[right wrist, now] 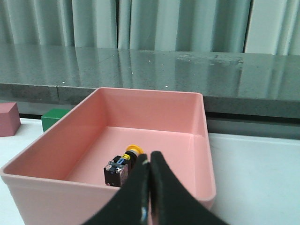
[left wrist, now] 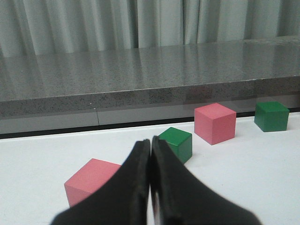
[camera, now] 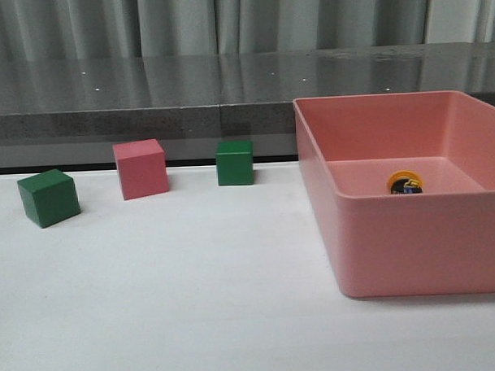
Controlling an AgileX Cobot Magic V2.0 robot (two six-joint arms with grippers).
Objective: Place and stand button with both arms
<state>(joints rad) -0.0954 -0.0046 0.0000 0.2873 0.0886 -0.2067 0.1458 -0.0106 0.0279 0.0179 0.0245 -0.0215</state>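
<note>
You had both claws, left gripper (left wrist: 150,187) and right gripper (right wrist: 149,187), clenched empty; the button (right wrist: 121,165) lay toppled on the pink bin (right wrist: 201,140) floor, awaiting pickup.

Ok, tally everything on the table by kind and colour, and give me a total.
Green cubes: 2
Pink cubes: 2 (one shows only in the left wrist view)
Pink bin: 1
Yellow-capped button, lying inside the bin: 1
Total: 6
</note>
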